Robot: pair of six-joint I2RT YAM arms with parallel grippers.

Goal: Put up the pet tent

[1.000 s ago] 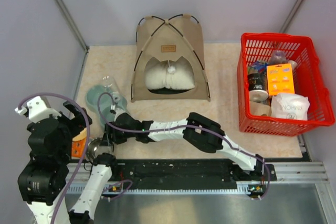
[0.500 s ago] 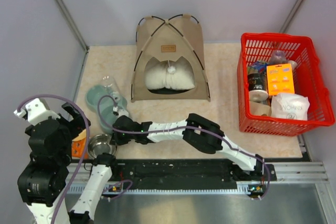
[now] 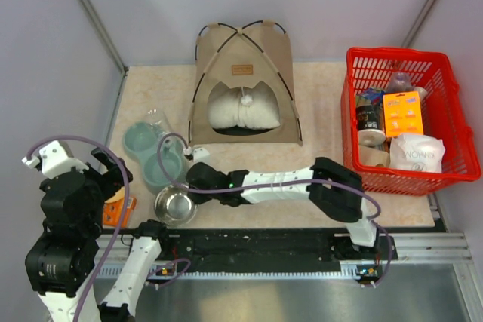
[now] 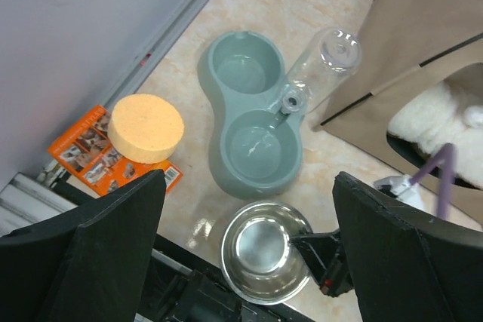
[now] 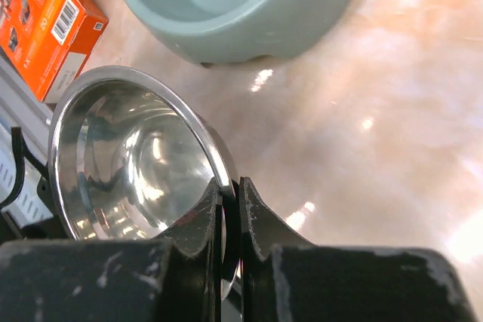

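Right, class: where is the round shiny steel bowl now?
Top view: the round shiny steel bowl is near-left on the table, just before the teal double feeding dish, its rim pinched by the right claw.

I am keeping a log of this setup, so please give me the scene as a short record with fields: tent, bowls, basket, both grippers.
tent: standing upright at the back of the table, white pillow inside
steel bowl: near the front edge, next to the green double bowl
right gripper: shut on the steel bowl's rim
left gripper: open, holding nothing, raised above the bowls
basket: red, at the right side, holding packaged items
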